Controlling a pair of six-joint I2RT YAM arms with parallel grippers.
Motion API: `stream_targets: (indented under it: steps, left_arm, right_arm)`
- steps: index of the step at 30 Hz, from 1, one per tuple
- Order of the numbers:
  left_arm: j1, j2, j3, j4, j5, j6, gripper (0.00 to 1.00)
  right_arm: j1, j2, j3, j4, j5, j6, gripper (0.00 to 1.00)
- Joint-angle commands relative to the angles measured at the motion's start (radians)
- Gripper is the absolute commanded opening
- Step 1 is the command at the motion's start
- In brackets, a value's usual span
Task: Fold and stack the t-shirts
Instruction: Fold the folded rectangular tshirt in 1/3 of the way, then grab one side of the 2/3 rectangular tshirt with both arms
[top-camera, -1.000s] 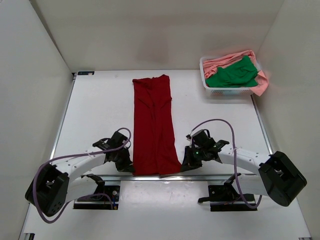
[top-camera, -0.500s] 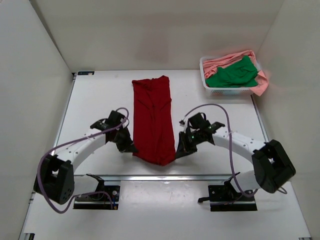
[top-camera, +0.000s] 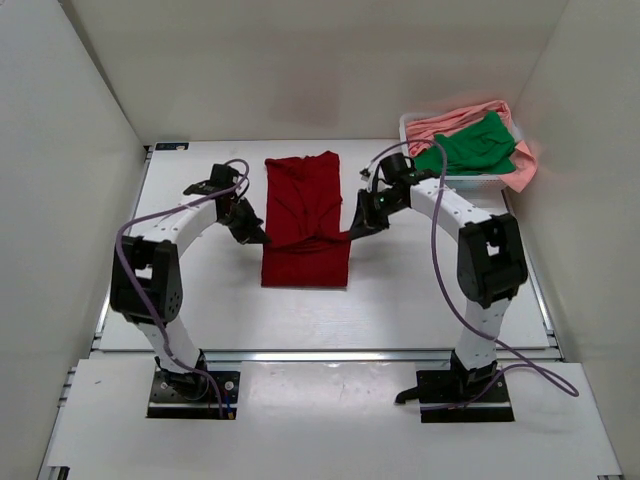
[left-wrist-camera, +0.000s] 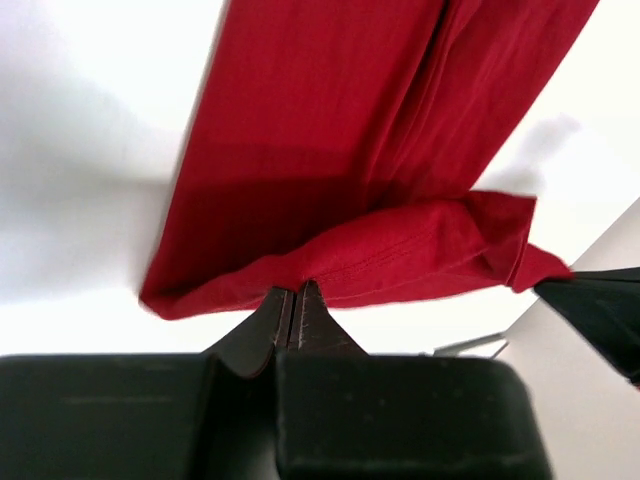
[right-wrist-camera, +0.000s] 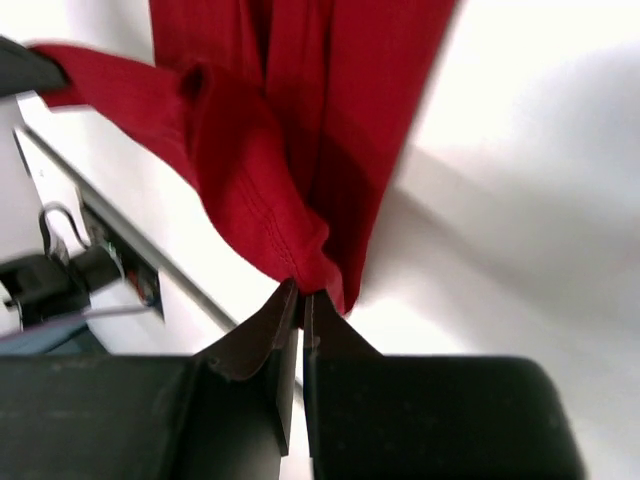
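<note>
The dark red t-shirt (top-camera: 305, 215) lies in a long strip on the table, its near end lifted and carried over the rest. My left gripper (top-camera: 262, 240) is shut on the hem's left corner; the red cloth (left-wrist-camera: 400, 250) shows at its tips (left-wrist-camera: 296, 292). My right gripper (top-camera: 350, 234) is shut on the hem's right corner; the cloth (right-wrist-camera: 250, 190) hangs from its tips (right-wrist-camera: 302, 295). The bright green t-shirt (top-camera: 465, 148) and the salmon pink t-shirt (top-camera: 520, 170) lie heaped in the basket.
A white slatted basket (top-camera: 440, 183) stands at the back right of the table. White walls enclose the table on three sides. A metal rail (top-camera: 330, 353) runs along the near edge, with both arm bases below it.
Both grippers have carried the shirt's near hem up and toward the back, folding the strip over itself. The arms went from stretched near the front edge to reaching over mid-table.
</note>
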Motion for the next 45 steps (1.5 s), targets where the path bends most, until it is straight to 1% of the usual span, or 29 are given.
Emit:
stream_targets:
  steps: [1,3,9,11,12,13,14,15,16,17,18,19,20,21,22,24,25,26,27,28,30,31,32,33,34,36,39,41,45]
  left_arm:
    - [0.016,0.056,0.099,0.016,-0.005,0.011,0.0]
    - [0.031,0.09,0.157,0.012,-0.006,0.008,0.0]
    - [0.053,0.191,0.243,-0.004,-0.015,0.013,0.0]
    - [0.067,0.214,0.248,0.025,0.0,-0.004,0.04]
    - [0.074,0.223,0.253,0.035,0.012,-0.007,0.08]
    - [0.082,0.229,0.253,0.056,0.021,-0.023,0.13]
    - [0.085,0.234,0.251,0.073,0.022,-0.033,0.25]
    - [0.097,0.231,0.228,0.128,0.052,-0.047,0.27]
    - [0.109,0.229,0.208,0.195,0.073,-0.078,0.32]
    - [0.119,0.202,0.178,0.317,0.092,-0.13,0.41]
    - [0.132,0.176,0.115,0.382,0.124,-0.192,0.61]
    - [0.142,0.161,0.06,0.498,0.141,-0.237,0.68]
    - [0.146,0.144,0.035,0.586,0.152,-0.295,0.68]
    - [0.154,0.137,0.018,0.613,0.161,-0.329,0.68]
    - [0.157,0.143,0.021,0.639,0.179,-0.333,0.67]
    - [0.148,0.143,0.035,0.593,0.19,-0.302,0.67]
    - [0.145,0.139,0.03,0.578,0.189,-0.285,0.67]
    - [0.14,0.121,0.009,0.546,0.18,-0.261,0.67]
    - [0.137,0.092,-0.011,0.533,0.173,-0.242,0.65]
    - [0.131,0.066,-0.054,0.503,0.154,-0.225,0.64]
    - [0.111,-0.016,-0.135,0.429,0.065,-0.193,0.63]
    - [0.11,-0.066,-0.177,0.408,0.028,-0.175,0.63]
    - [0.09,-0.088,-0.23,0.36,-0.045,-0.17,0.62]
    - [0.067,-0.137,-0.25,0.326,-0.117,-0.164,0.62]
    - [0.056,-0.186,-0.305,0.312,-0.174,-0.19,0.63]
    - [0.025,-0.254,-0.419,0.306,-0.233,-0.245,0.63]
    - [-0.03,-0.3,-0.5,0.314,-0.305,-0.311,0.64]
    - [-0.067,-0.286,-0.504,0.311,-0.321,-0.322,0.63]
    - [-0.094,-0.226,-0.476,0.326,-0.337,-0.34,0.64]
  right_arm:
    - [-0.023,0.098,0.161,-0.07,0.003,-0.06,0.0]
    - [-0.037,0.175,0.265,-0.081,-0.006,-0.053,0.0]
    - [-0.046,0.355,0.501,-0.131,-0.008,-0.06,0.0]
    - [-0.043,0.395,0.569,-0.139,-0.009,-0.06,0.0]
    - [-0.044,0.413,0.58,-0.136,0.006,-0.056,0.02]
    - [-0.046,0.428,0.616,-0.13,0.009,-0.045,0.08]
    - [-0.049,0.432,0.632,-0.11,0.018,-0.042,0.1]
    - [-0.052,0.427,0.636,-0.076,0.021,-0.021,0.16]
    - [-0.057,0.413,0.63,-0.029,0.034,-0.005,0.21]
    - [-0.061,0.409,0.62,-0.006,0.035,0.009,0.23]
    - [-0.067,0.39,0.61,0.025,0.061,0.036,0.25]
    - [-0.07,0.364,0.597,0.04,0.081,0.05,0.27]
    - [-0.073,0.352,0.572,0.068,0.119,0.064,0.28]
    - [-0.075,0.315,0.552,0.094,0.159,0.081,0.32]
    - [-0.081,0.282,0.494,0.128,0.181,0.101,0.34]
    - [-0.08,0.206,0.369,0.165,0.221,0.128,0.36]
    - [-0.077,0.158,0.325,0.189,0.236,0.13,0.4]
    - [-0.081,0.11,0.245,0.208,0.251,0.145,0.45]
    - [-0.08,0.085,0.168,0.225,0.262,0.141,0.46]
    - [-0.078,0.038,0.129,0.244,0.258,0.151,0.48]
    - [-0.066,-0.028,-0.042,0.271,0.252,0.171,0.51]
    - [-0.052,-0.077,-0.081,0.301,0.255,0.179,0.51]
    - [-0.034,-0.117,-0.159,0.323,0.256,0.197,0.51]
    - [-0.018,-0.151,-0.228,0.338,0.258,0.223,0.52]
    - [-0.006,-0.169,-0.285,0.356,0.271,0.24,0.51]
    - [0.043,-0.218,-0.357,0.401,0.288,0.294,0.52]
    - [0.092,-0.239,-0.465,0.479,0.302,0.383,0.54]
    - [0.12,-0.237,-0.492,0.525,0.294,0.424,0.55]
    - [0.16,-0.179,-0.438,0.501,0.328,0.411,0.55]
